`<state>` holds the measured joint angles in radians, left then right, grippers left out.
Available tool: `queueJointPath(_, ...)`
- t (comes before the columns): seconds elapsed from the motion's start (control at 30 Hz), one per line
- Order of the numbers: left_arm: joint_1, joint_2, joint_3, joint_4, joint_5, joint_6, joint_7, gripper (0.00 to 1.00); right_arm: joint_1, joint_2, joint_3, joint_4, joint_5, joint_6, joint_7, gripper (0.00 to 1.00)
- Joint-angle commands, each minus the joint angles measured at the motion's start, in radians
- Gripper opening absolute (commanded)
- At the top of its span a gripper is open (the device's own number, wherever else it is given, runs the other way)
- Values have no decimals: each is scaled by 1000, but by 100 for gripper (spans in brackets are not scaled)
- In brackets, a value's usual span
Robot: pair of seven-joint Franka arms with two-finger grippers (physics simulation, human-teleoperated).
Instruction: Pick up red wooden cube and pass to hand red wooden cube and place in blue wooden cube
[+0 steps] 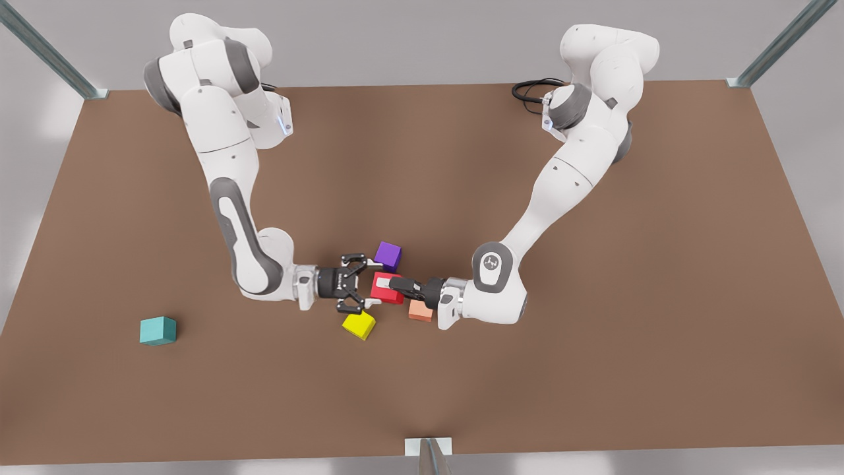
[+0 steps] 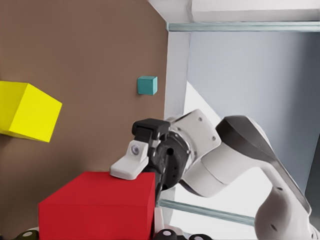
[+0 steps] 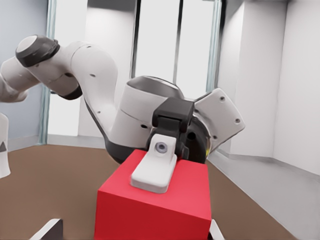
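Red wooden cube (image 1: 384, 294) (image 2: 100, 206) (image 3: 160, 207) sits mid-counter, off the surface, between both grippers. Left gripper (image 1: 397, 285) (image 3: 156, 170) comes in from the front view's right, jaws clamped on the cube top and bottom. Right gripper (image 1: 374, 284) (image 2: 131, 165) comes in from the front view's left, jaws spread wide across the cube's near and far sides, one finger (image 2: 129, 167) against a face, not clamped. Blue wooden cube (image 1: 158, 330) (image 2: 147, 85) is well apart, near-left on the counter (image 1: 593, 369). Purple cube (image 1: 388, 256), yellow cube (image 1: 359, 324) (image 2: 27, 112) and peach cube (image 1: 420, 311) crowd the handover spot.
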<state>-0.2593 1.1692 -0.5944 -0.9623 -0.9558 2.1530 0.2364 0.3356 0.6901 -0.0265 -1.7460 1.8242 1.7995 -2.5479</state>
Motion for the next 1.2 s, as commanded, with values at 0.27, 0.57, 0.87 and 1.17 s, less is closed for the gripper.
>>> queueJointPath(0.27,0,-3,-1,1,-14,-4,46,59,37,22,0,19,49,63,-114,100)
queueJointPath(0.57,0,3,-1,1,-14,-4,50,59,34,29,8,33,58,66,-106,100)
queueJointPath(0.87,0,1,-1,1,-15,-4,50,66,37,29,17,46,75,72,-104,51)
queueJointPath(1.17,0,3,-1,1,-14,-4,50,93,31,26,16,49,70,70,-103,52)
